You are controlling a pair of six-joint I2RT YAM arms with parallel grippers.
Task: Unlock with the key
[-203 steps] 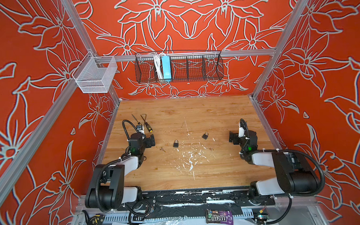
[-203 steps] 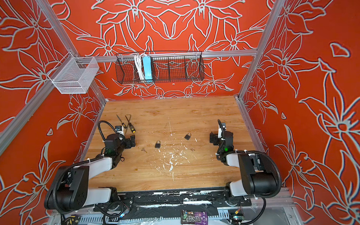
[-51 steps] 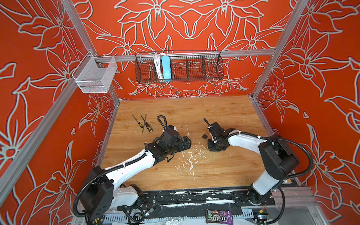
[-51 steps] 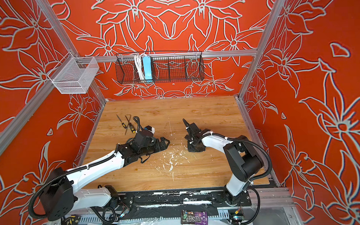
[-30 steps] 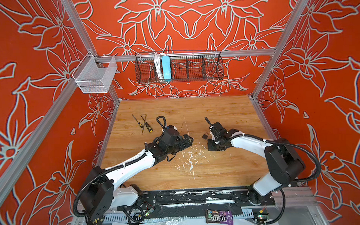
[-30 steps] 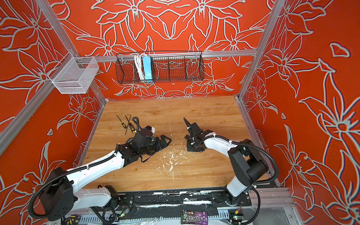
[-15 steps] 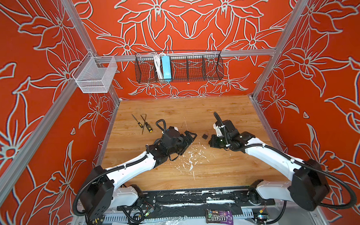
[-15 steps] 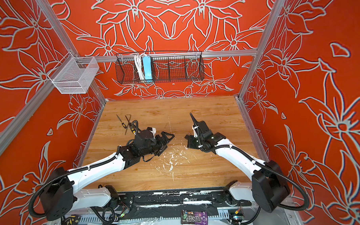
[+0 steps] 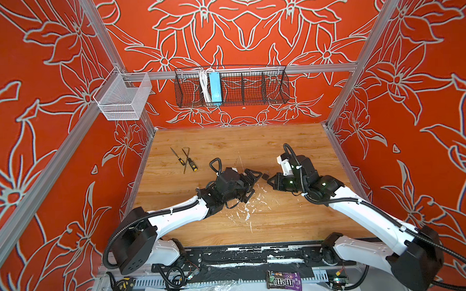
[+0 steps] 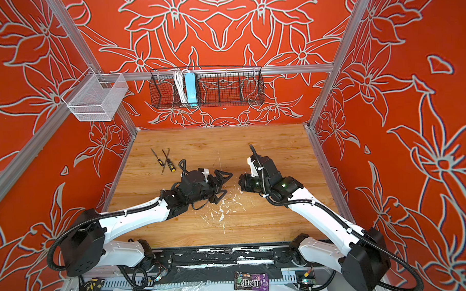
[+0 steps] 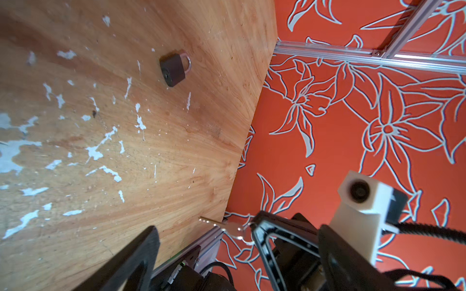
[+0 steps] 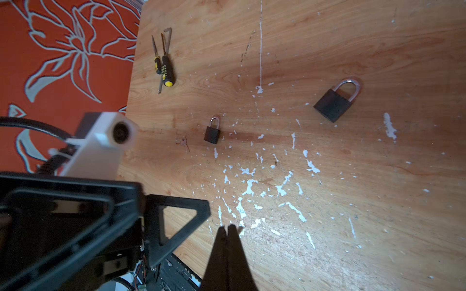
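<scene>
Right gripper [image 11: 253, 223]: its two fingers are pressed tight on the round end of a small silver key [image 11: 233, 229]. The key is up in the air, and its thin end sticks out past the tips.
Left gripper [image 9: 254, 183]: spread wide with nothing in it. It hangs over the wooden table [image 9: 253, 140], just beside the right gripper.
Right-side padlock [image 12: 331, 104]: lies flat on the table, apart from both grippers. Its silver loop looks pushed in.
Left-side padlock [image 12: 211, 133]: lies flat too, with its loop in. A spare key [image 12: 182, 144] lies just beside it.
Done: I think only the first bit. The key is picked up.
Left to do: a padlock must be held steady, most likely by the left gripper. Then the key has to go in the hole and turn so the loop pops out. No padlock is touched yet.
Hard to see, close up: in the right wrist view only a tiny bit of the key shows past the dark fingertips. In the left wrist view both fingers of the left gripper show.
Hard to see, farther off: in both top views the left-side padlock is hidden under the left gripper. The key is too small to find there. I cannot tell which padlock this key fits.
</scene>
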